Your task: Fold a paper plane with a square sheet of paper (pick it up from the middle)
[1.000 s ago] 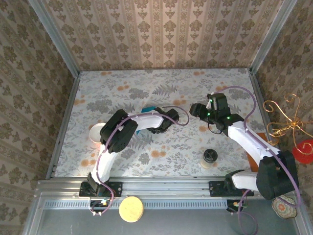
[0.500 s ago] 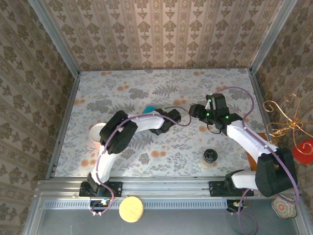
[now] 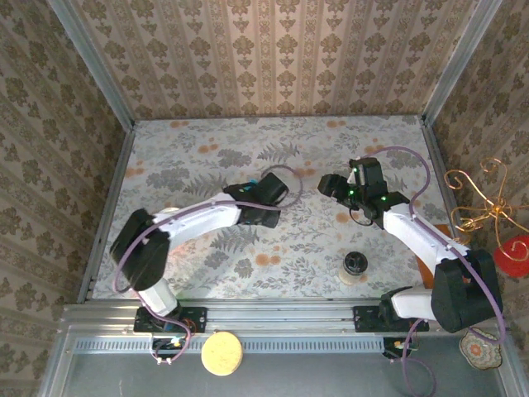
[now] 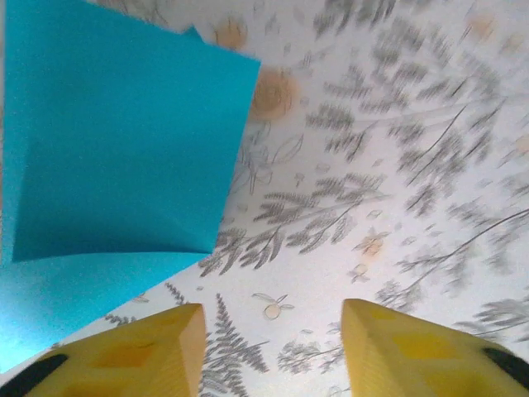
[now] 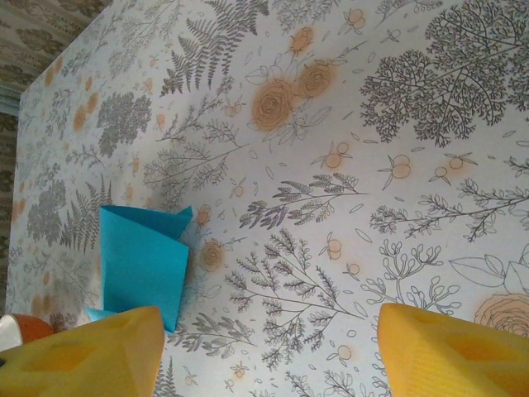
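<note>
The left arm has swung its elbow far out toward the table's left edge since a second ago, and its wrist now covers the teal corner that showed from above. The left gripper (image 4: 271, 322) hangs with its yellow fingers apart and nothing between them. The teal paper sheet (image 4: 116, 141) lies just past one finger, folded over itself on the floral table (image 4: 397, 165). The right gripper (image 5: 269, 347) has barely shifted, fingers spread and empty. Its camera catches a lifted flap; the left wrist camera shows the fold's edge close up.
</note>
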`<state>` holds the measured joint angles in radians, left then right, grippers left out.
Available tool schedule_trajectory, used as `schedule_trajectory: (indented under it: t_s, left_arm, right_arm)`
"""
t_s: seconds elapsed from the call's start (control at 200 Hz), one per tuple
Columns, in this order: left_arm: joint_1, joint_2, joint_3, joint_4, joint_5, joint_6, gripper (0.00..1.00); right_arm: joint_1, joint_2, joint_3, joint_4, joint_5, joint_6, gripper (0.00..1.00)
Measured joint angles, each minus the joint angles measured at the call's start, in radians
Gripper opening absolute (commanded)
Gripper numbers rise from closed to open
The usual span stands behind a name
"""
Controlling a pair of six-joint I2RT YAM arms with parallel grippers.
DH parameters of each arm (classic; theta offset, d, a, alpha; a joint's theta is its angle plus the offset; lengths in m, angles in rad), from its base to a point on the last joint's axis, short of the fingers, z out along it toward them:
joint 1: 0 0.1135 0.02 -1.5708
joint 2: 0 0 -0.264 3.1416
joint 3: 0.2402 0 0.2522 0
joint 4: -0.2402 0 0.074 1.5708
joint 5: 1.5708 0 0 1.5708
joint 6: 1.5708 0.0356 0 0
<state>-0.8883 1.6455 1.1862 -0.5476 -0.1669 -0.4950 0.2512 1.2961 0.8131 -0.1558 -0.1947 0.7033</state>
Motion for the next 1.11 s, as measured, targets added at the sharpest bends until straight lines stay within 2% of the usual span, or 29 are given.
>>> schedule_trajectory:
  t_s: [0.15, 0.25, 0.345, 0.56, 0.755, 0.965, 1.105]
  left_arm:
    - [0.170, -0.130, -0.143, 0.130, 0.145, -0.038, 0.57]
    - [0.280, -0.141, -0.220, 0.193, 0.230, -0.055, 0.58]
    - [0.340, -0.130, -0.264, 0.225, 0.301, -0.060, 0.58]
    - [0.394, -0.068, -0.270, 0.289, 0.403, -0.060, 0.58]
    - [0.433, -0.006, -0.269, 0.340, 0.439, -0.060, 0.57]
    - [0.479, 0.087, -0.261, 0.383, 0.471, -0.060, 0.54]
    - [0.484, 0.093, -0.261, 0.409, 0.498, -0.073, 0.54]
  right_arm:
    - [0.000, 0.000, -0.005, 0.003, -0.007, 0.012, 0.73]
    - [0.002, 0.004, -0.008, 0.030, -0.036, 0.019, 0.74]
    - [0.009, 0.015, -0.020, 0.057, -0.060, 0.031, 0.77]
    - [0.038, 0.019, -0.058, 0.090, -0.076, 0.034, 0.80]
    - [0.067, 0.030, -0.055, 0.104, -0.076, 0.034, 0.80]
    - [0.117, 0.098, -0.045, 0.108, -0.076, 0.053, 0.79]
    - [0.155, 0.160, -0.040, 0.122, -0.078, 0.085, 0.78]
